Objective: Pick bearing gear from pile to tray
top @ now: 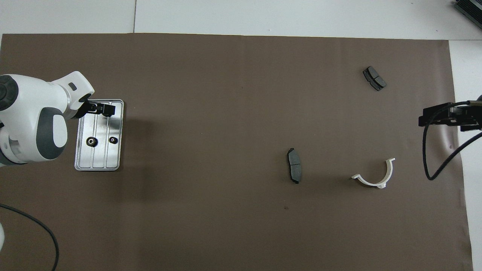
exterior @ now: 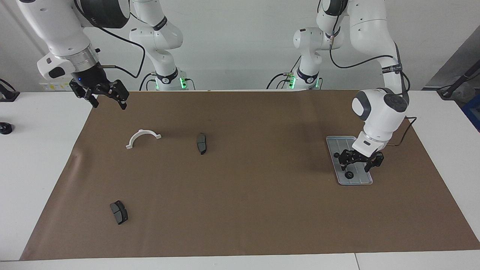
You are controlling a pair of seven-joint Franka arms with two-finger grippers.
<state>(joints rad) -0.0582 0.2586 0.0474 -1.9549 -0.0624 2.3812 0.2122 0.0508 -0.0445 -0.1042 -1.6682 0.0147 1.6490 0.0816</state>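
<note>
- Overhead view: the tray [top: 98, 165] lies on the brown mat [top: 226, 113] near the edge at the left arm's end, with three black gears [top: 92, 141] resting in it, apart.
- The left gripper [exterior: 360, 162] hangs over the tray, jaws spread wide, holding nothing.
- The right gripper [exterior: 100, 94] waits wide open over the mat's edge at the right arm's end.
- Two grey pads [exterior: 201, 143] and a white bracket [exterior: 143, 137] lie scattered toward the right arm's end.

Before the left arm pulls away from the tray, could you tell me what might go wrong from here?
1. The left gripper hangs open low over the tray, with three gears lying loose there; a careless lift or sideways move could knock one out.
2. The tray looks light and lies loose on the brown mat, so a bump might shift it.
</note>
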